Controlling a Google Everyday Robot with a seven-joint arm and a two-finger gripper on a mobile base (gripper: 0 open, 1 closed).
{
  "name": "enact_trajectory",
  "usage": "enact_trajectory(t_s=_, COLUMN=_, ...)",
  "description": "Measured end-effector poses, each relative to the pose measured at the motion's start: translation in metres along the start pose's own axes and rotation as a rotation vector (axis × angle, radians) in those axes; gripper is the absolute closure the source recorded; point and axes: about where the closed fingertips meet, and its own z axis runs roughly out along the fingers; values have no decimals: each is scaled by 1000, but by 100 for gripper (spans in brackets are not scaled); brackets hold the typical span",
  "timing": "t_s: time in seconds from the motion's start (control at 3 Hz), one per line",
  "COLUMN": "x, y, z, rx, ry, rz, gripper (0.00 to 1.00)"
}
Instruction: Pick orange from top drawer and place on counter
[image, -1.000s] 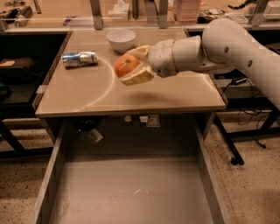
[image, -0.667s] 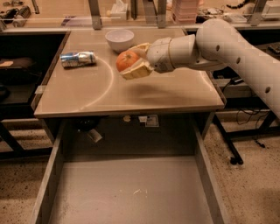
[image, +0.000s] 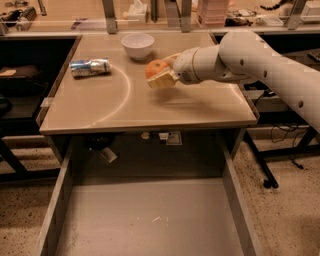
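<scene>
The orange (image: 155, 68) is held in my gripper (image: 162, 71), whose pale fingers (image: 161, 80) are shut around it. The gripper hovers just above the middle of the beige counter (image: 125, 107), right of centre and in front of the white bowl. My white arm (image: 250, 62) reaches in from the right. The top drawer (image: 150, 220) is pulled open below the counter's front edge, and its grey bottom shows nothing in it.
A white bowl (image: 137, 45) stands at the back of the counter. A crushed silver and blue can (image: 90, 67) lies on its side at the left. A cluttered bench (image: 150, 10) runs behind. Dark table frames stand at both sides.
The gripper with the orange has moved a little to the right and lower over the counter. The bowl, can and drawer have not moved.
</scene>
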Motion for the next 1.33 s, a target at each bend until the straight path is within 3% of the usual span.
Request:
enact_trajectory(t_s=0.33, x=18, y=-6, z=3, rx=58, ry=60, rz=47, gripper=100)
enact_trajectory(t_s=0.67, x=33, y=-2, z=9, rx=61, ry=113, rz=56, gripper=100)
enact_trajectory(t_s=1.0, x=37, y=-1, z=11, rx=61, ry=125, rz=59, gripper=89)
enact_trajectory(t_s=1.33, x=37, y=-1, z=11, rx=61, ry=125, rz=59, gripper=66)
